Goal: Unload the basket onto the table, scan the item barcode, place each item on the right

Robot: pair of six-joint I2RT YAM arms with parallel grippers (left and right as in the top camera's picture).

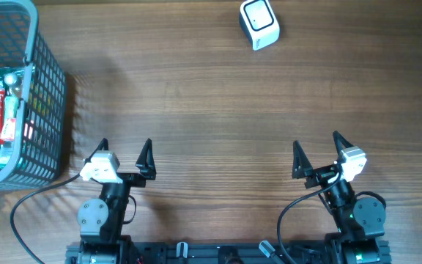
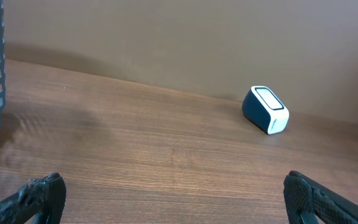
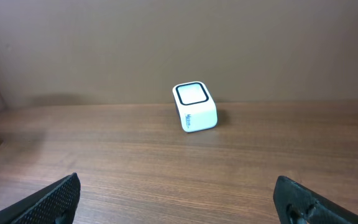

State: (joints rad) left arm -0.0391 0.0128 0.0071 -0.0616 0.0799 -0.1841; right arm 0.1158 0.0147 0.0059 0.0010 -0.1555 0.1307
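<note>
**Item:** red-and-white packet (image 1: 1,114), lying among other goods in the grey basket (image 1: 50,103). It is out to the left of the left gripper (image 1: 124,147) and a little ahead of it. No barcode can be made out.

**Scanner** (image 1: 258,23): small white-and-blue box, window facing up, well ahead of both grippers and closer to the line of the right gripper (image 1: 316,143).

**Grippers:** both have their jaws spread fully wide and hold nothing.

**Step in hand (judged):** first pick, not yet begun. The left arm is better placed. It should come down over the basket rim from above, pinch the packet across its narrow sides, and leave the printed faces uncovered for the scanner.

**Surface:** brown wood-grain table (image 1: 211,95), flat.

**Room:** plain brown wall behind the scanner.
</note>
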